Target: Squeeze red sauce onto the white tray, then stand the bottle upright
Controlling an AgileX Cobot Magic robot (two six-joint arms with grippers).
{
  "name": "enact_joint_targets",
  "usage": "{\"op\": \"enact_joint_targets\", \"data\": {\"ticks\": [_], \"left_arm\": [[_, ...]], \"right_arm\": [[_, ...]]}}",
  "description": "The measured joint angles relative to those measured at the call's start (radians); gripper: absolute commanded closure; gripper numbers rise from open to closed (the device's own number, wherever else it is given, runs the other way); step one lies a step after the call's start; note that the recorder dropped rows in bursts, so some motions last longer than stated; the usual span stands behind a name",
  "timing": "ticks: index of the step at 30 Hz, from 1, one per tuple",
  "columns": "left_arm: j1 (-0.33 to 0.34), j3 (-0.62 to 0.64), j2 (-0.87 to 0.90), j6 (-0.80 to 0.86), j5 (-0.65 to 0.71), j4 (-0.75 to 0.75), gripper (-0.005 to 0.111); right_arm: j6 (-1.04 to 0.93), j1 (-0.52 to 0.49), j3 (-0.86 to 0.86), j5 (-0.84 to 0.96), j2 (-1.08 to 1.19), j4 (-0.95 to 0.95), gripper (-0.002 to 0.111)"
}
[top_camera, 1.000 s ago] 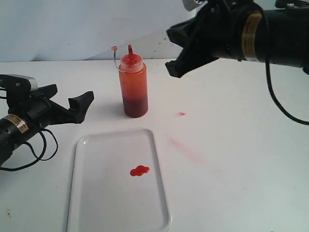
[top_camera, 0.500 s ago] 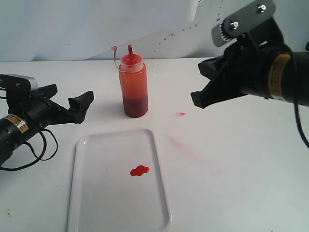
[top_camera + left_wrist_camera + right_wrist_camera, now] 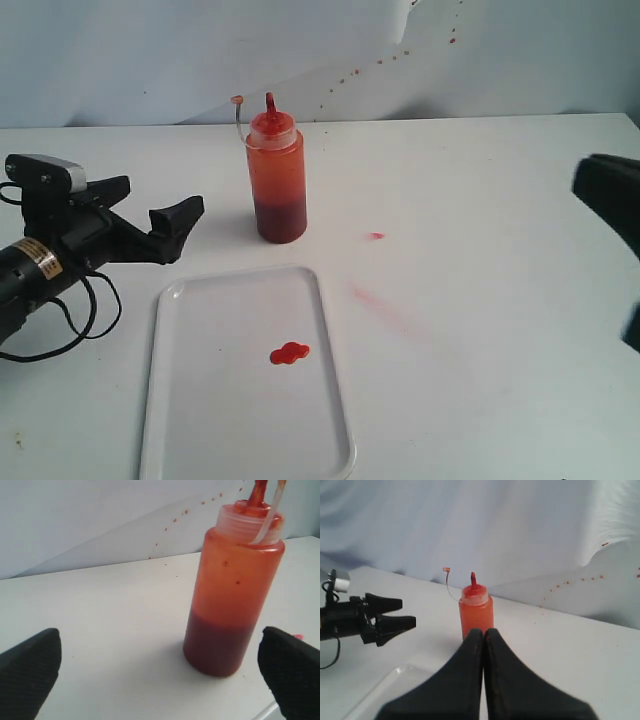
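When assessing progress, treat the task as apparently complete: red sauce [image 3: 289, 353] on the white tray [image 3: 200, 420], bottle [image 3: 277, 180] upright on the table [image 3: 480, 300] behind it, left end effector [image 3: 165, 193] spread wide, empty, right end effector [image 3: 484, 635] closed, empty; keep both clear.

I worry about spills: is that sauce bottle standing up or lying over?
Upright. The bottle stands on its base, nozzle pointing up, red sauce settled at its bottom.

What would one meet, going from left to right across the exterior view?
left gripper → bottle → small red spot on the table → right arm at the edge. The tray and sauce blob overlap these, so they are left out.
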Motion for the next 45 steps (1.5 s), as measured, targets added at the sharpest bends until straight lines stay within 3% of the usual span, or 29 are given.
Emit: {"op": "enact_joint_targets", "data": {"ticks": [5,12,20,25,26,28,31,32,38,45], "left_arm": [[0.000,0.005,-0.039,0.000,0.012,0.030,0.003],[0.000,0.048,-0.173,-0.007,0.039,0.038,0.003],[0.000,0.107,-0.348,-0.082,0.046,0.090,0.003],[0.000,0.124,-0.486,-0.237,0.046,0.245,0.003],[0.000,0.124,-0.524,-0.297,0.046,0.289,0.006],[0.000,0.124,-0.580,-0.379,0.046,0.358,0.025],[0.000,0.124,-0.659,-0.468,0.046,0.470,0.101],[0.000,0.124,-0.682,-0.499,0.046,0.507,0.106],[0.000,0.124,-0.813,-0.653,0.046,0.648,0.107],[0.000,0.198,-0.953,-0.755,0.059,0.609,0.107]], "right_arm": [[0.000,0.000,0.126,0.016,-0.251,0.021,0.108],[0.000,0.000,0.203,0.173,-0.483,0.066,0.108],[0.005,0.000,0.203,0.180,-0.538,0.196,0.108],[0.005,0.000,0.203,0.182,-0.538,0.211,0.108],[0.005,0.000,0.203,0.184,-0.538,0.211,0.108],[0.005,0.000,0.203,0.184,-0.538,0.211,0.108],[0.007,0.000,0.203,0.186,-0.538,0.211,0.108],[0.007,0.000,0.203,0.186,-0.538,0.211,0.108],[0.007,0.000,0.203,0.186,-0.538,0.211,0.108],[0.007,0.000,0.203,0.186,-0.538,0.211,0.108]]}}
